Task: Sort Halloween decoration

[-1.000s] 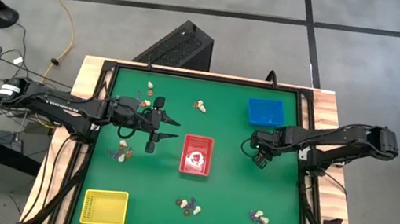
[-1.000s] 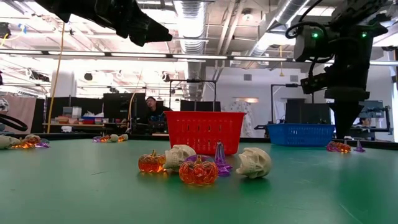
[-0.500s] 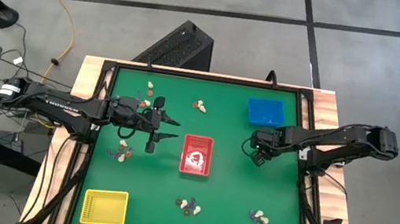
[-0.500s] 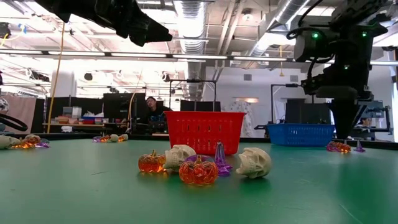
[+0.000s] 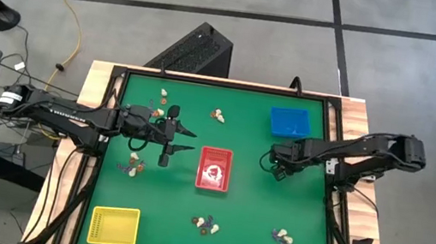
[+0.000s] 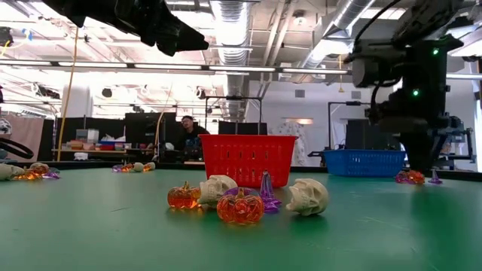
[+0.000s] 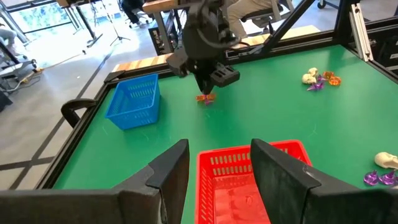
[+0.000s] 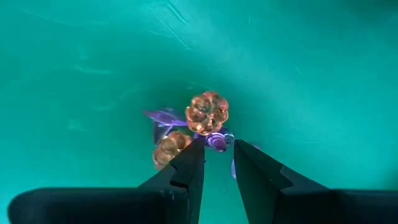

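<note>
While the view from above shows only small specks scattered over the green bench (image 5: 249, 205), the right wrist view shows a tight cluster directly below the right pincer (image 8: 217, 163): two orange pumpkins (image 8: 208, 112) and some purple pieces (image 8: 163, 117), lying on the bench just beyond the fingertips. Its jaws stand a narrow gap apart with nothing between them. From above, this pincer hangs right of the red tray (image 5: 213, 169), in front of the blue tray (image 5: 290, 122).

The left pincer (image 7: 219, 163) stands part open and empty, level with the red tray's near wall in its own wrist view. From above, it hovers left of that tray.

The low view shows a nearer heap: two pale skulls (image 6: 307, 196), two orange pumpkins and a purple cone. Other clusters lie near the bench's edges, and a yellow tray (image 5: 113, 226) sits at one corner.
</note>
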{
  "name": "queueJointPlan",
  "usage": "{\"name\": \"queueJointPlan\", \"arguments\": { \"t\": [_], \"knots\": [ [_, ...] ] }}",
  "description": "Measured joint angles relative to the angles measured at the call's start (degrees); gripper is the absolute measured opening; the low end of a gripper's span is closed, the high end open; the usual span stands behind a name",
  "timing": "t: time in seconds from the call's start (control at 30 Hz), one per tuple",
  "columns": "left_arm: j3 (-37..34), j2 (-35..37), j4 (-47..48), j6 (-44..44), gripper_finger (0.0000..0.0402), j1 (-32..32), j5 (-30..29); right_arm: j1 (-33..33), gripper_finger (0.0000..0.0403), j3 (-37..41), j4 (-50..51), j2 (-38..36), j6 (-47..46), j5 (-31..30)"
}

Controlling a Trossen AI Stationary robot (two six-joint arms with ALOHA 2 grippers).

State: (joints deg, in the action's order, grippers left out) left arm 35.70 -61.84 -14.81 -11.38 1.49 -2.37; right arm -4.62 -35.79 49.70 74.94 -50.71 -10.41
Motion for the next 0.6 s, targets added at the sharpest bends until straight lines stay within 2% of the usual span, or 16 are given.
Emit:
{"name": "queueJointPlan", "arguments": {
  "t": [0.23, 0.6],
  "knots": [
    [0.0, 0.0, 0.0, 0.0, 0.0162, 0.0, 0.0, 0.1, 0.0118, -0.2, 0.1, 4.1, 1.7, -0.9],
    [0.0, 0.0, 0.0, -0.1, 0.0162, 0.0, 0.0, 1.6, 0.011, 0.0, -0.9, 2.9, 3.3, -1.7]
  ]
}}
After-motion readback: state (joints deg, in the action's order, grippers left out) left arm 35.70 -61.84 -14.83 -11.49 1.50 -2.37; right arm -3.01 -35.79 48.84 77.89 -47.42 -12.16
